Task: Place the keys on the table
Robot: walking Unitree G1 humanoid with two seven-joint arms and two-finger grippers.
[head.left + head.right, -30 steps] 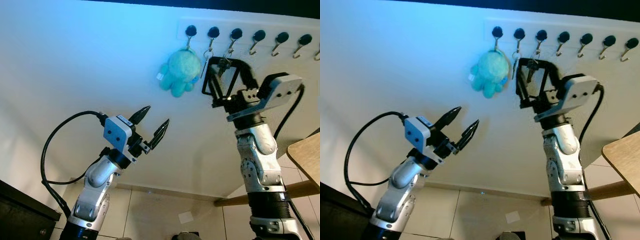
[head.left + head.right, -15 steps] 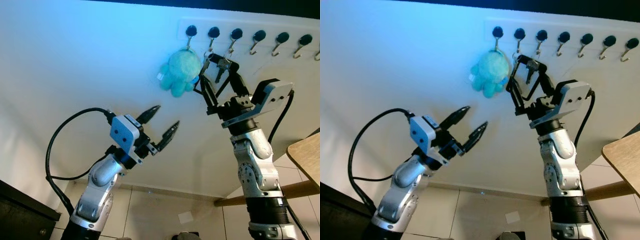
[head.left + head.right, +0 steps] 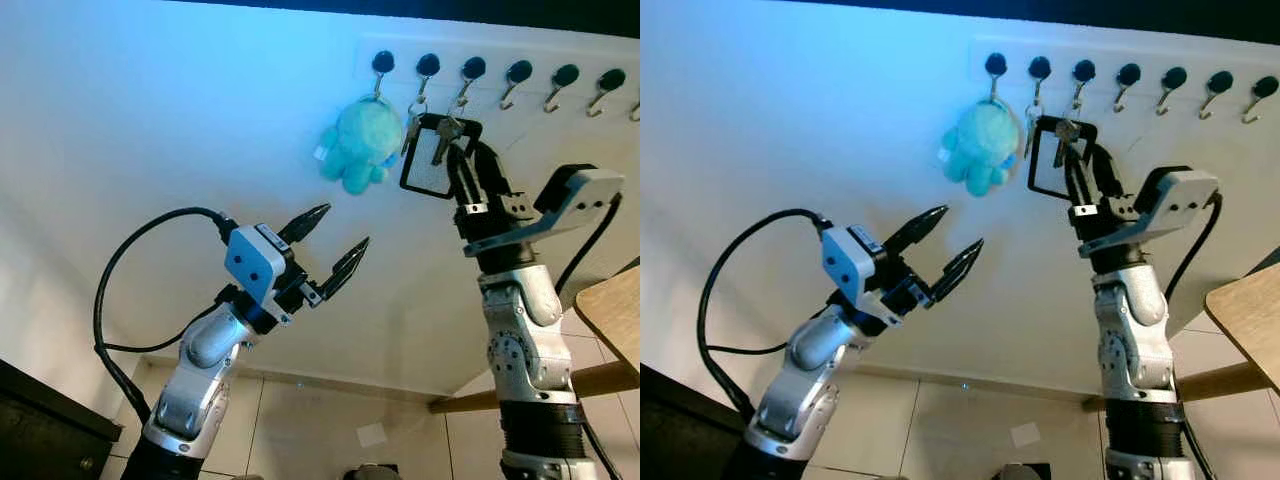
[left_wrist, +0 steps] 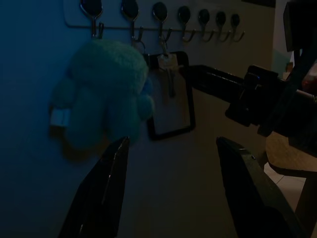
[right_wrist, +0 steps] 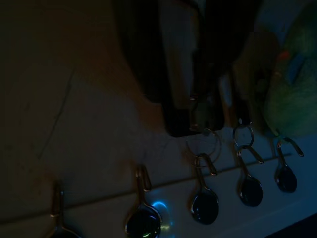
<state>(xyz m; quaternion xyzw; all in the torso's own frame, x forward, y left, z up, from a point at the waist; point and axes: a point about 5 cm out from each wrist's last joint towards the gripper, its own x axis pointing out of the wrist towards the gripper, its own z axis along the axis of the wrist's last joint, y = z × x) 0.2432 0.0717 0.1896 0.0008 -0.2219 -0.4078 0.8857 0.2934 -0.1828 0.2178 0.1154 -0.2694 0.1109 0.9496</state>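
The keys (image 3: 441, 140) hang by a ring from a hook on the white wall rack (image 3: 500, 70), just right of a teal plush toy (image 3: 360, 140). My right gripper (image 3: 430, 155) is raised to them. It is open, and its black fingers are close beside the hanging keys, as the left wrist view also shows. The dark right wrist view shows the key ring (image 5: 203, 144) under the hooks. My left gripper (image 3: 345, 225) is open and holds nothing. It hovers lower and to the left, pointing at the plush toy (image 4: 104, 99).
A row of several black-knobbed hooks runs along the rack; those to the right are bare. A wooden table corner (image 3: 612, 310) juts in at the right edge. A dark cabinet (image 3: 40, 430) stands at lower left, above a tiled floor (image 3: 330, 420).
My right wrist has moved slightly back right, and the fingers are now closer together beside the keys. My left gripper has risen and moved right, toward the plush toy.
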